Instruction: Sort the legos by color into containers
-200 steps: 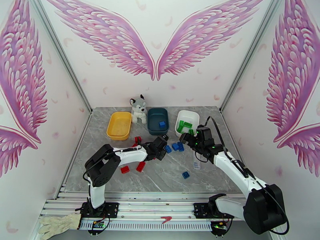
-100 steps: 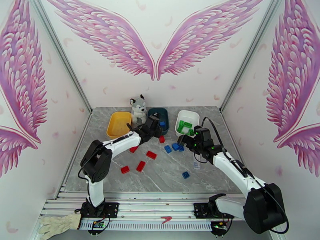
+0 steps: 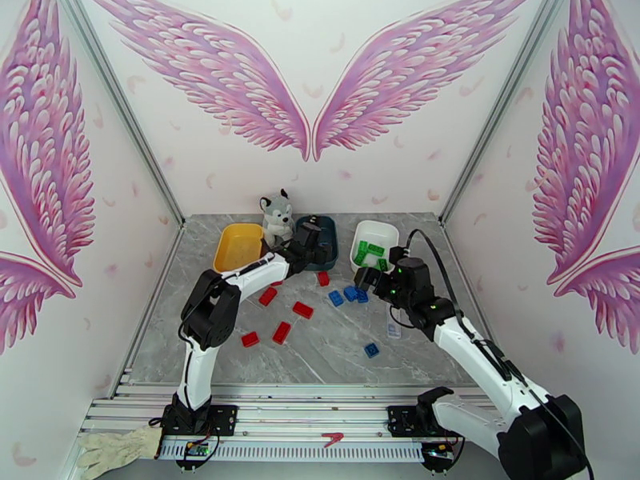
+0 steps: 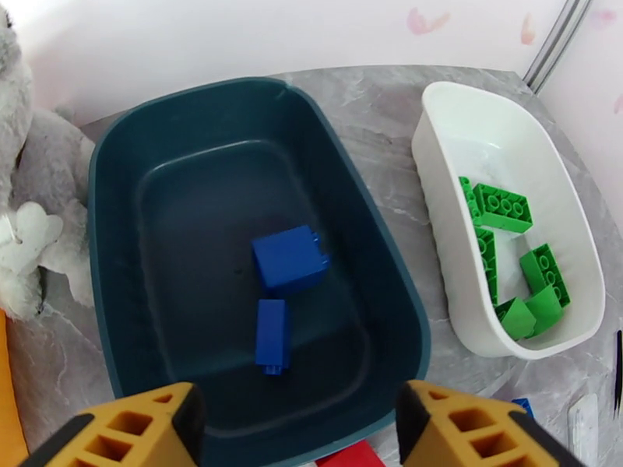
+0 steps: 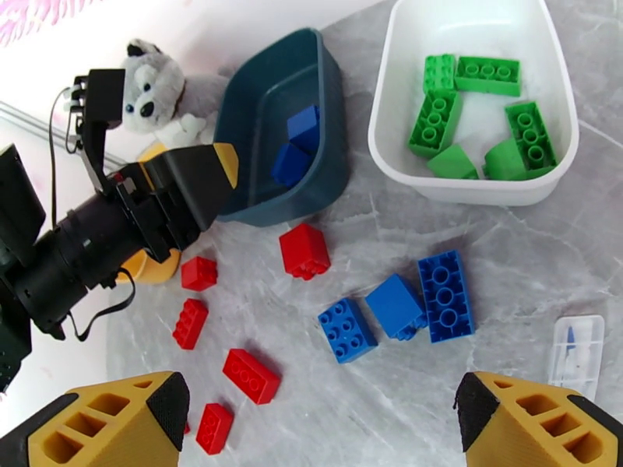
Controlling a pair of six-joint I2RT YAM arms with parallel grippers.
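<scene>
Grey marbled tabletop (image 3: 320, 366) lay under both arms. The left gripper (image 4: 300, 414) hung parted and empty over the dark teal tray (image 4: 105, 227), with two blue legos (image 4: 290, 260) inside, just ahead of its fingertips. The right gripper (image 5: 323, 406) stood wide and empty, with three loose blue legos (image 5: 397, 305) ahead of it and red legos (image 5: 304, 249) towards its left.

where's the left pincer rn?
Top view: the left pincer hovers over the teal tray, centre-back of the table, with the husky plush on its left and the white tray on its right.

Arms (image 3: 256, 278) of white links, black joints and cables; claw fingers (image 5: 117, 422) orange-yellow, black-tipped.
</scene>
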